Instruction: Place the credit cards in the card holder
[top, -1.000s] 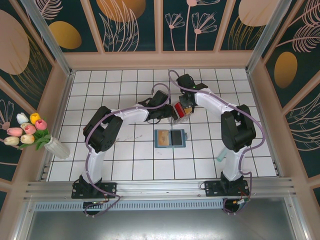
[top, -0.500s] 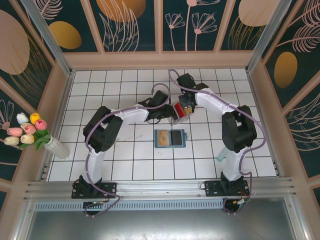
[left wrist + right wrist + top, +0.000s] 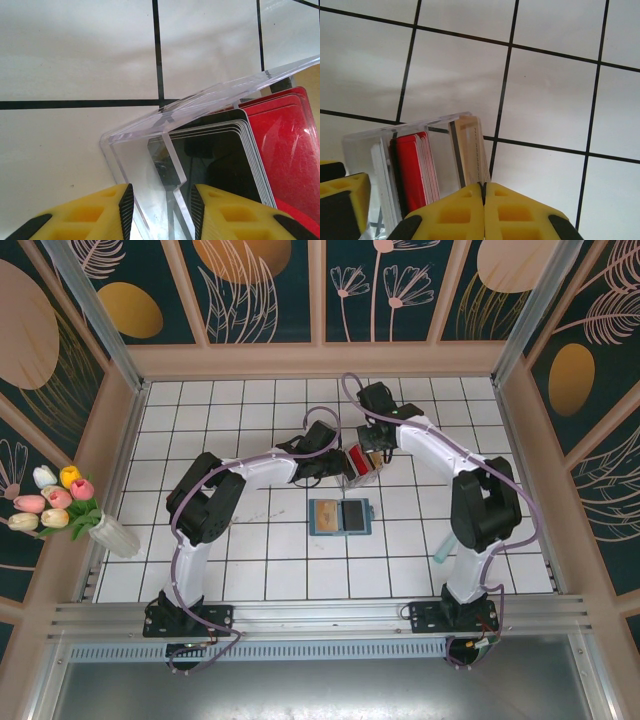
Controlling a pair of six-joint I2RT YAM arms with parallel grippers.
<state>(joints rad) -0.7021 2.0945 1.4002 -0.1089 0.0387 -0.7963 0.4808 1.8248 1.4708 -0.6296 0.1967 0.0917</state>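
The teal card holder [image 3: 340, 516] lies open and flat on the tiles, near the middle of the table. Just behind it stands a clear rack [image 3: 358, 470] holding the credit cards upright. In the left wrist view a black stack [image 3: 225, 160] and red cards [image 3: 290, 145] stand in it. My left gripper [image 3: 160, 212] is open around the rack's [image 3: 135, 155] clear end wall. In the right wrist view, red cards [image 3: 412, 170] sit left of a tan card [image 3: 470, 145]. My right gripper [image 3: 483, 186] is shut above the tan card's edge, over the rack [image 3: 365, 145].
A white vase of tulips [image 3: 105, 532] stands at the table's left edge. Wooden walls [image 3: 320, 360] close in the tiled floor at the back and sides. Both arms meet over the rack, the left gripper [image 3: 336, 470] and the right gripper [image 3: 373, 456] close together.
My right gripper has shut above the tan card, and the right arm's elbow has shifted slightly to the right. The left arm and the card holder have stayed put.
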